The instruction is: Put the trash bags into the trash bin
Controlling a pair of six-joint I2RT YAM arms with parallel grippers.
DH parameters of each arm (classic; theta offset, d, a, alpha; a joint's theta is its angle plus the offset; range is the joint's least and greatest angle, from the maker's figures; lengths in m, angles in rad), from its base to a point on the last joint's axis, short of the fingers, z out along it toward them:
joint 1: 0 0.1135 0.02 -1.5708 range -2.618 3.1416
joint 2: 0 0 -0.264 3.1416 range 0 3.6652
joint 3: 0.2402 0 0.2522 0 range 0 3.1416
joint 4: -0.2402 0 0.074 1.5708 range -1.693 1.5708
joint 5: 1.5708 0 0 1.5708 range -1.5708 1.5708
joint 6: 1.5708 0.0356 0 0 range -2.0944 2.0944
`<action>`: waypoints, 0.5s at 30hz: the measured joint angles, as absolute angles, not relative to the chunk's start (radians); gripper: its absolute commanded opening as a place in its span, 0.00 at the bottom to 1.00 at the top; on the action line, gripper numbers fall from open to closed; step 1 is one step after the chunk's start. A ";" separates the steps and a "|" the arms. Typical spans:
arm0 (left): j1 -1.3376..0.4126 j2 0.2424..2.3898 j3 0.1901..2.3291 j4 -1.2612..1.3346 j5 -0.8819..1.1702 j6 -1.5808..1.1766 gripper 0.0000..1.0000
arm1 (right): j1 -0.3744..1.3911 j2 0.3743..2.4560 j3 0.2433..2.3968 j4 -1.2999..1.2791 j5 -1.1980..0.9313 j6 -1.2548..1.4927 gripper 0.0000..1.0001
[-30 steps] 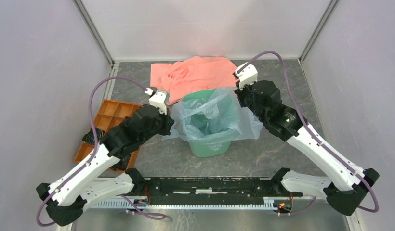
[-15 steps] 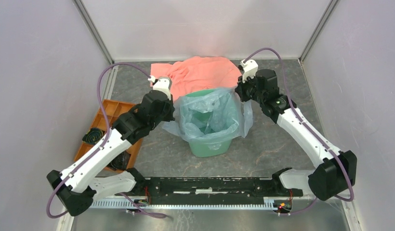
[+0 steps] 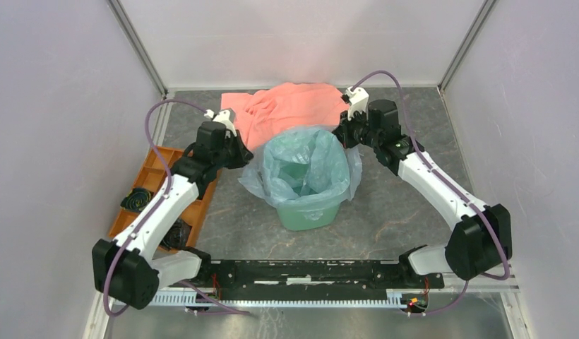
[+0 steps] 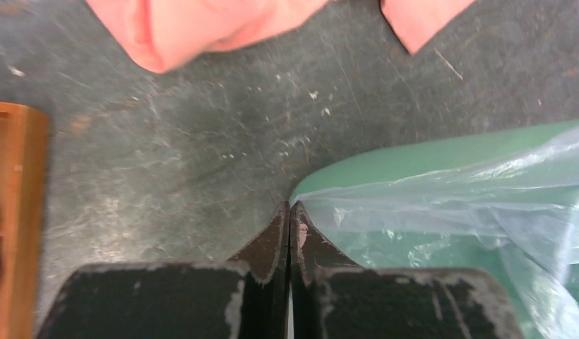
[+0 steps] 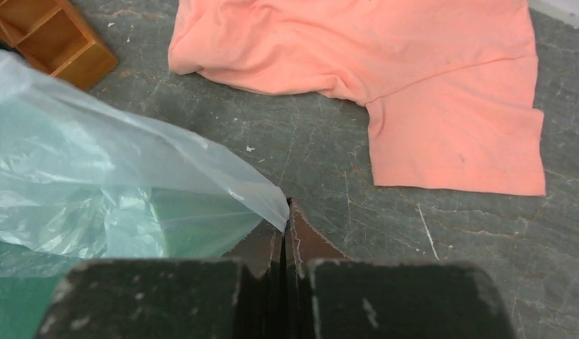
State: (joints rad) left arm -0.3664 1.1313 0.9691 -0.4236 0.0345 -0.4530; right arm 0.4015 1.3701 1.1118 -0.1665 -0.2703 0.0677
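Observation:
The green trash bin [image 3: 305, 210] stands mid-table. The pale blue-grey trash bag [image 3: 301, 161] lines it, with its mouth spread over the rim and film hanging down the outside. My left gripper [image 3: 243, 157] is at the bin's left rear corner, shut on the bag's edge. In the left wrist view the shut tips [image 4: 290, 206] meet the film [image 4: 449, 212] beside the bin's rim [image 4: 414, 152]. My right gripper [image 3: 341, 134] is at the right rear corner. In the right wrist view it is shut [image 5: 285, 208] on a corner of the bag [image 5: 96, 162].
A salmon-pink cloth [image 3: 294, 106] lies behind the bin, close to both grippers; it also shows in the left wrist view [image 4: 202, 28] and the right wrist view [image 5: 385, 85]. An orange compartmented tray [image 3: 166, 162] with dark items sits at the left. Grey walls enclose the table.
Both grippers have moved down with the bag's edge. The bag's mouth has widened and settled lower over the bin's rim.

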 measured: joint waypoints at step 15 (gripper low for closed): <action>-0.353 1.143 0.846 -0.308 0.187 -0.485 0.02 | 0.379 1.332 0.945 -0.095 -0.340 0.089 0.09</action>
